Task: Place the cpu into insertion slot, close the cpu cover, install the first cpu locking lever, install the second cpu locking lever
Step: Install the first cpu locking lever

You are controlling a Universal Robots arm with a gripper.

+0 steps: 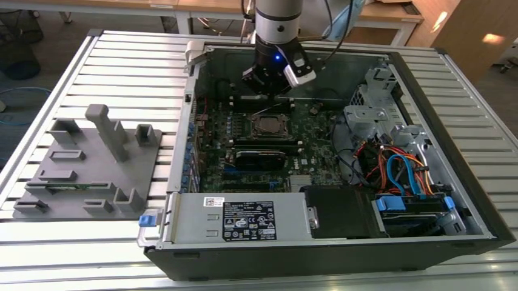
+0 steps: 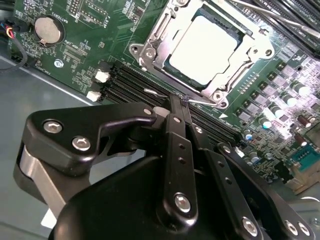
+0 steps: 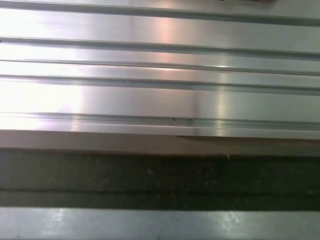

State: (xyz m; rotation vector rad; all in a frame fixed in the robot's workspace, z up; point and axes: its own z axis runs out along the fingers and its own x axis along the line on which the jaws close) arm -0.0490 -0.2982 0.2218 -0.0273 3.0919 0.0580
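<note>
Upper right of the second wrist view, cpu (image 2: 202,47) sits under the closed cpu cover (image 2: 150,52); claw (image 2: 181,100) fingers pinched together on a thin locking lever (image 2: 205,101), so I'd keep the push steady and low.

arm (image 1: 277,18): silver-grey, black joints | fingers (image 2: 176,150): black, silver screws

Exterior view: the hand (image 1: 273,85) hides the case interior behind it. Second wrist view: hand body cut off by bottom edge; insertion slot (image 2: 150,52) clipped at the top edge.
</note>
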